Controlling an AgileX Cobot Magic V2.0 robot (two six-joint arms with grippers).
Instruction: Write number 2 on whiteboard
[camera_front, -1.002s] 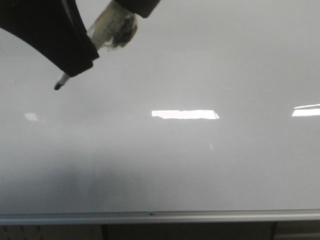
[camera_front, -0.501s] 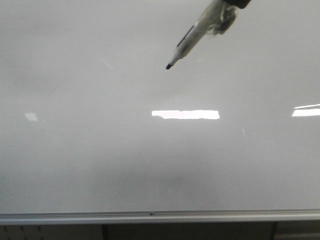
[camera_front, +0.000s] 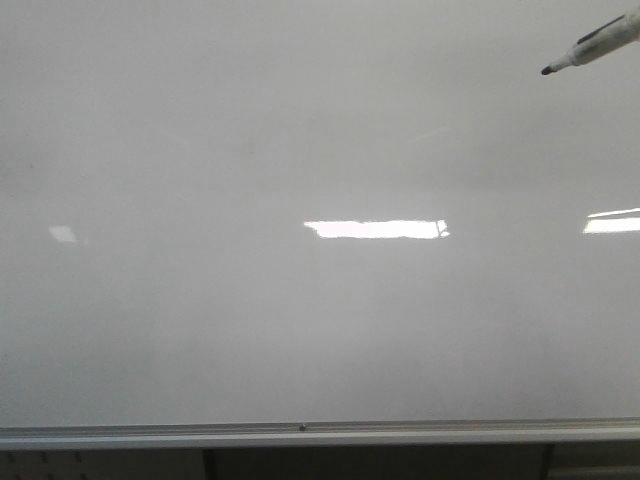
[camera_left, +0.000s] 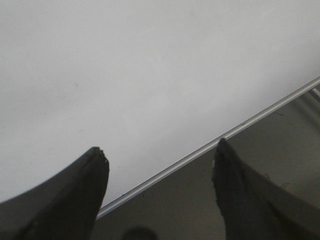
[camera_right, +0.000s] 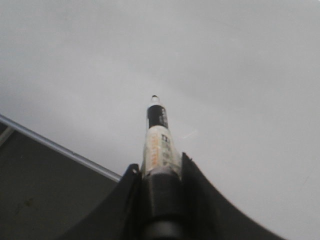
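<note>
gripping the marker between its pinched fingers, your right gripper has carried the tip from the upper middle of the whiteboard to its upper right corner, while your left gripper hangs spread near the bottom rail, no digit written yet.

Whiteboard: bore no writing, no digit.
Marker: carried a label with small dark and orange print, too blurred to read.
Rail: showed no lettering.
</note>
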